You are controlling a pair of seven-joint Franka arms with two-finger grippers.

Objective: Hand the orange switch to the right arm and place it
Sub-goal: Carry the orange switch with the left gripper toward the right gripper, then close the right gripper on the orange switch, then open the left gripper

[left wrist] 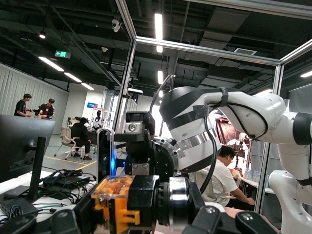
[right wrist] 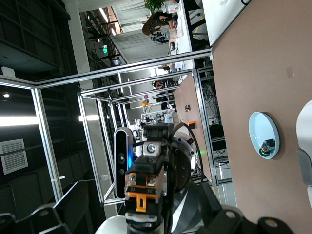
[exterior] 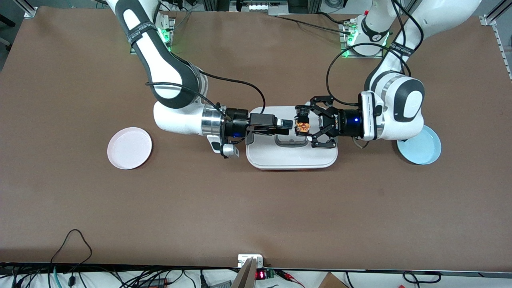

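The orange switch [exterior: 302, 127] is a tiny black part with orange sides. My left gripper [exterior: 305, 125], the black linkage claw, is shut on it and holds it in the air over the white tray [exterior: 292, 160]. In the left wrist view the switch [left wrist: 117, 202] fills the space between the claw's fingers. My right gripper [exterior: 289, 124], slim and black, is level with the switch and points at it from the right arm's end, a small gap short of it. Its fingers [right wrist: 46, 215] show wide apart, open and empty. The switch [right wrist: 145, 187] sits centred ahead of it.
A pink plate [exterior: 129, 148] lies toward the right arm's end of the table. A light blue plate [exterior: 420, 150] lies under the left arm's wrist; it [right wrist: 263, 134] holds a small green-capped part [right wrist: 266, 145]. Bare brown table lies nearer the front camera.
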